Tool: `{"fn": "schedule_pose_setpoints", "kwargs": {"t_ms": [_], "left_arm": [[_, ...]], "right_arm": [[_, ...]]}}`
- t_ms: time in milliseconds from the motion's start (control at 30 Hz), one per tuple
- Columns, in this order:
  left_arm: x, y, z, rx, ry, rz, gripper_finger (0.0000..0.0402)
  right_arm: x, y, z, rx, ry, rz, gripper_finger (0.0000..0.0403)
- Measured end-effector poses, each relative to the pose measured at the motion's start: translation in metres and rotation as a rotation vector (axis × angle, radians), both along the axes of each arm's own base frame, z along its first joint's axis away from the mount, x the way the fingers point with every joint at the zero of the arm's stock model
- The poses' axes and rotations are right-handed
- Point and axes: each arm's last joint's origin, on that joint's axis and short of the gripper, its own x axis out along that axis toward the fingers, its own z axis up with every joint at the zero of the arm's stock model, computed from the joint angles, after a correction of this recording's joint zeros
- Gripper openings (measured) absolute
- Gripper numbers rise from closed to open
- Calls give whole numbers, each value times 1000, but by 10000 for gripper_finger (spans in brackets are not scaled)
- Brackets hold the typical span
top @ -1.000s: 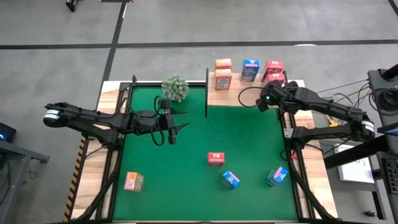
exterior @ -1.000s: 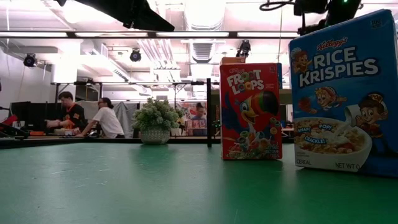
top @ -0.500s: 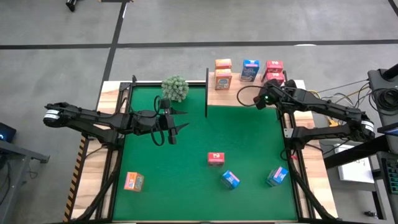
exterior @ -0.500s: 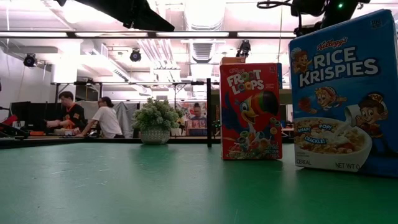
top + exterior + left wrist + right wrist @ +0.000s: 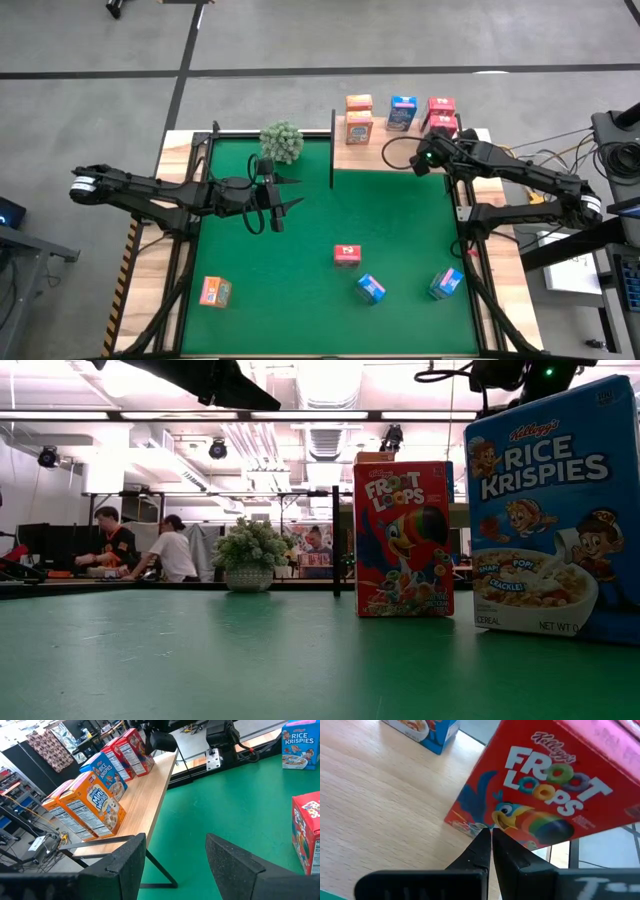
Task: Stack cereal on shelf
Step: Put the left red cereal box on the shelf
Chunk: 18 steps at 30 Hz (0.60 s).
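Observation:
The shelf [image 5: 372, 156] is a light wooden board at the table's far right, with orange [image 5: 359, 128], blue [image 5: 402, 112] and red [image 5: 441, 105] cereal boxes standing on it. My right gripper [image 5: 441, 138] is shut, low over the shelf, just in front of the nearer red box [image 5: 545, 795]. My left gripper [image 5: 292, 194] hovers open over the green mat's left half, holding nothing. On the mat stand a red box [image 5: 346, 256], two blue boxes [image 5: 370, 290] [image 5: 446, 284] and an orange box [image 5: 214, 291]. My right gripper comes at the red box slanting down from the table's right side. Its shut fingertips [image 5: 484, 837] stand at the lower edge of the box's printed face [image 5: 470, 826]. The box rests on the shelf board. Whether the tips touch it, I cannot tell.
A green fuzzy plant [image 5: 281, 141] stands at the mat's far edge, left of a thin black post [image 5: 332, 150] at the shelf's left end. The mat's middle [image 5: 380, 215] holds a red box. People sit in the room beyond the table [image 5: 150, 550].

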Motion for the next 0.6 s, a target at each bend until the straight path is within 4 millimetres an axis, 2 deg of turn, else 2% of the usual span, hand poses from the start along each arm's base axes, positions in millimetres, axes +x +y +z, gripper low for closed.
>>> {"fn": "schedule_pose_setpoints", "kwargs": {"t_ms": [433, 600], "left_arm": [[0, 0, 0, 0, 0, 0, 190], [0, 0, 0, 0, 0, 0, 190]], "right_arm": [[2, -2, -2, -35, 37, -18, 9], [3, 3, 4, -25, -23, 23, 9]]}}
